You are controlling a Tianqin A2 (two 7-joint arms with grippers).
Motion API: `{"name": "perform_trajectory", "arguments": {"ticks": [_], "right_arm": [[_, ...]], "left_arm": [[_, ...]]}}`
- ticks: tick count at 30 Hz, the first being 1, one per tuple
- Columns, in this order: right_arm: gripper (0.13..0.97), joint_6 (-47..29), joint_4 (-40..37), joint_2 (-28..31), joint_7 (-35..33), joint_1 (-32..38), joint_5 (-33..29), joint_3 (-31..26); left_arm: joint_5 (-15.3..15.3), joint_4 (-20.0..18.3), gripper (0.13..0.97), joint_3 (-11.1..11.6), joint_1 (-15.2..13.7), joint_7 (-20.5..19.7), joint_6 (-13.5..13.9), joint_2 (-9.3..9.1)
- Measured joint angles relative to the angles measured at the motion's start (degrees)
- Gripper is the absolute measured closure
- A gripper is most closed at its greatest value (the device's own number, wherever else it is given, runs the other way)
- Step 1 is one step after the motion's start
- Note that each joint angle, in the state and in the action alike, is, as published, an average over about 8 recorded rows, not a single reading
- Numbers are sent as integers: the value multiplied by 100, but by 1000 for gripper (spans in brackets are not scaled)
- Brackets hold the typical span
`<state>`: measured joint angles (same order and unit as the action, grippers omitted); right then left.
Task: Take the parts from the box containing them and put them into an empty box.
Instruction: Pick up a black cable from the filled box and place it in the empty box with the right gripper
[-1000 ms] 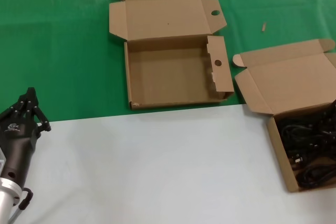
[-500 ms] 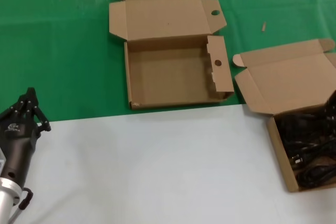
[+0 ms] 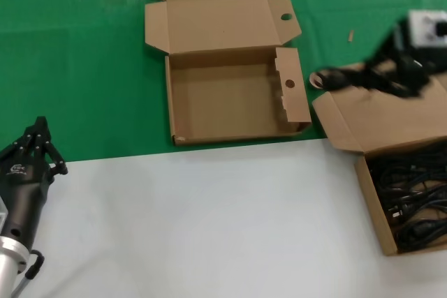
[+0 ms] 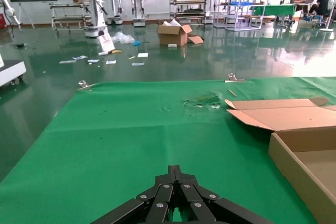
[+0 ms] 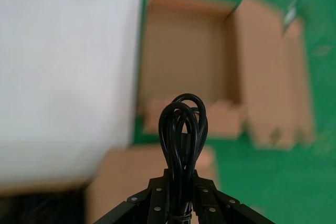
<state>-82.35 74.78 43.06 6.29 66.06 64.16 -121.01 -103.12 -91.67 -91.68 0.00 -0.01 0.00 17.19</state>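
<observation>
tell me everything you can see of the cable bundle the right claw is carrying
The cable bundle is a thin, glossy black cord folded into several tight loops. The right claw is shut on its lower end, so the rounded loop ends stick out past the fingertips. It hangs in the air, touching nothing else, above the lid of the box containing them, pointing toward the empty box.

Both boxes, the empty box [image 3: 230,95] and the box containing them [image 3: 391,158], are brown. The parts [image 3: 415,204] are black. The tabletop [image 3: 209,221] is green and pale grey.
</observation>
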Motion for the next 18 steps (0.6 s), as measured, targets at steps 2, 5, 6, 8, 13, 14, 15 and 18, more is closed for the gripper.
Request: {"name": "perform_trajectory", "arguments": {"ticks": [2,5,6,8,13,14,15,18], "right_arm": [[893,98,-136,-299,-8,224,-71,-82],[893,279,-388,-753,-38,517,-172,-211],[893,347,-485,-902,-56,602,-205,-256],[893,483,-685,-1177,-102,743,-265,-343],[893,847,-1213,-1790,-267,947,-363,-536],[893,927,-1323,-1902,-309,963,-371,-568],[893,1009,-1434,-2014,-353,974,-376,-599],[893,1267,-1779,-2336,-498,976,-375,-682]], "left_arm": [[0,0,957,0,0,0,0,0],[0,0,957,0,0,0,0,0],[0,0,957,0,0,0,0,0],[0,0,957,0,0,0,0,0],[0,0,957,0,0,0,0,0],[0,0,957,0,0,0,0,0],[0,0,957,0,0,0,0,0],[0,0,957,0,0,0,0,0]]}}
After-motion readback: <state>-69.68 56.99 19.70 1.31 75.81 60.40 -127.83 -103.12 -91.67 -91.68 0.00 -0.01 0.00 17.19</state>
